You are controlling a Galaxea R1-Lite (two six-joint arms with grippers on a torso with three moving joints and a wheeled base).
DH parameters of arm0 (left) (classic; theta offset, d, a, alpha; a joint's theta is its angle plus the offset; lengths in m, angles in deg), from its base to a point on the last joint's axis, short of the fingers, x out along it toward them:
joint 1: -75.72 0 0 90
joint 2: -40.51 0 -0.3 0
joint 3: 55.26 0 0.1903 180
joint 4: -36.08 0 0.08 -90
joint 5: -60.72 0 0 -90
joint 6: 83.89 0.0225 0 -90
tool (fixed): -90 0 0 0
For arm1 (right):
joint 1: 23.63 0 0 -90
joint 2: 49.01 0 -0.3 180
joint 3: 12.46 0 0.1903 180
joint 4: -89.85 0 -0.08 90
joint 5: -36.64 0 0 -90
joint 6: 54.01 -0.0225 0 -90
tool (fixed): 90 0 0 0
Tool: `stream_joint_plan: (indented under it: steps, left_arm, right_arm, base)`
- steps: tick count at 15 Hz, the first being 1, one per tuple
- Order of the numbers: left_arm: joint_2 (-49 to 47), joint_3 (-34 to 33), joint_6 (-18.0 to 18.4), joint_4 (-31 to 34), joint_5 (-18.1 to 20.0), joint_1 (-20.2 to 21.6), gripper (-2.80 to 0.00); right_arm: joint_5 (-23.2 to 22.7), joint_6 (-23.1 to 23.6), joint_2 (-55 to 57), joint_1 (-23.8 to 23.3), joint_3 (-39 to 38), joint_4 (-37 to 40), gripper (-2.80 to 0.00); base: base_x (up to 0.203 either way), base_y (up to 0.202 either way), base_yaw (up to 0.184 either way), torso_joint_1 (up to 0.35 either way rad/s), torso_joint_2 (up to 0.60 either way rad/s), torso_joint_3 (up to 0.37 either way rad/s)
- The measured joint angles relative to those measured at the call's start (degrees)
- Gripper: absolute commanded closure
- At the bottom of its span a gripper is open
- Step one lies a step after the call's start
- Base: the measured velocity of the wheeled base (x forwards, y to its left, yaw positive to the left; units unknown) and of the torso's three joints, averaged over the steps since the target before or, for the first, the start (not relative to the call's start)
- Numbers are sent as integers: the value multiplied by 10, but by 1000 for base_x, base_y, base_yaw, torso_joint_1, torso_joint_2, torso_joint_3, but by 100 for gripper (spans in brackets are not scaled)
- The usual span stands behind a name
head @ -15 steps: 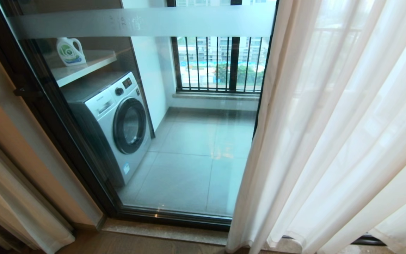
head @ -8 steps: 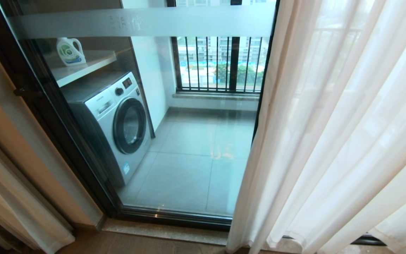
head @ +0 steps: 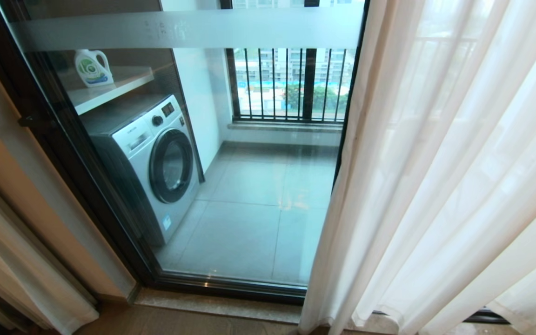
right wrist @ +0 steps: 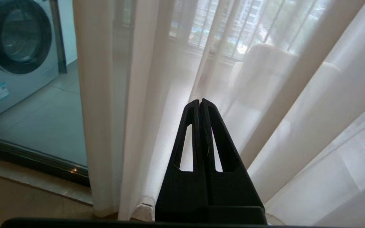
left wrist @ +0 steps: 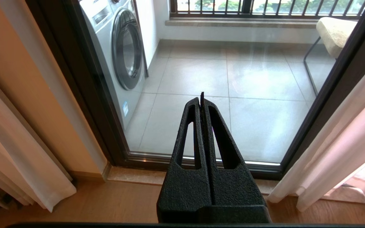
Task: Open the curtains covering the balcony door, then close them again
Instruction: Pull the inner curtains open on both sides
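The sheer white curtains [head: 440, 177] hang in pleats on the right of the head view, drawn aside from the left glass panel of the balcony door [head: 249, 195]. Its black frame and frosted band [head: 189, 28] show uncovered. Neither arm appears in the head view. My right gripper [right wrist: 200, 100] is shut with nothing in it and points at the curtains [right wrist: 157, 95], close to the fabric; whether it touches I cannot tell. My left gripper [left wrist: 201, 98] is shut and empty, aimed at the bare glass of the balcony door [left wrist: 252, 114] above the wooden floor.
A washing machine [head: 151, 158] and a shelf with a detergent bottle [head: 92, 68] stand on the balcony behind the glass. A black railing [head: 291, 83] closes the far side. Beige drapes [head: 21, 260] hang at the left. A cushioned chair [left wrist: 334, 31] sits outside at the right.
The head view is unchanged; curtains and door stay where they were.
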Motion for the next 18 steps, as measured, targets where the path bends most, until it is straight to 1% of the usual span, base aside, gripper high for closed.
stream_joint_plan:
  steps: [2,5,6,8,10,12,14,16,18]
  left_arm:
    - [0,0,0,0,0,0,0]
    - [0,0,0,0,0,0,0]
    - [0,0,0,0,0,0,0]
    - [0,0,0,0,0,0,0]
    - [0,0,0,0,0,0,0]
    - [0,0,0,0,0,0,0]
    - [0,0,0,0,0,0,0]
    - [0,0,0,0,0,0,0]
    - [0,0,0,0,0,0,0]
  right_arm:
    - [-60,-2,2,0,38,13,0]
    - [-178,-6,24,0,102,42,0]
    - [-225,-11,40,0,121,44,0]
    - [-299,-22,76,0,149,44,0]
    - [-359,-30,124,0,179,44,0]
    - [-402,-31,186,-1,210,43,0]
    - [-436,-30,257,-1,240,42,0]
    - [-456,-22,340,5,279,39,0]
    - [-462,-17,423,26,322,38,0]
  base:
    - [0,0,0,0,0,0]
    - [0,0,0,0,0,0]
    - [0,0,0,0,0,0]
    - [0,0,0,0,0,0]
    - [0,0,0,0,0,0]
    - [0,0,0,0,0,0]
    - [0,0,0,0,0,0]
    - [0,0,0,0,0,0]
    - [0,0,0,0,0,0]
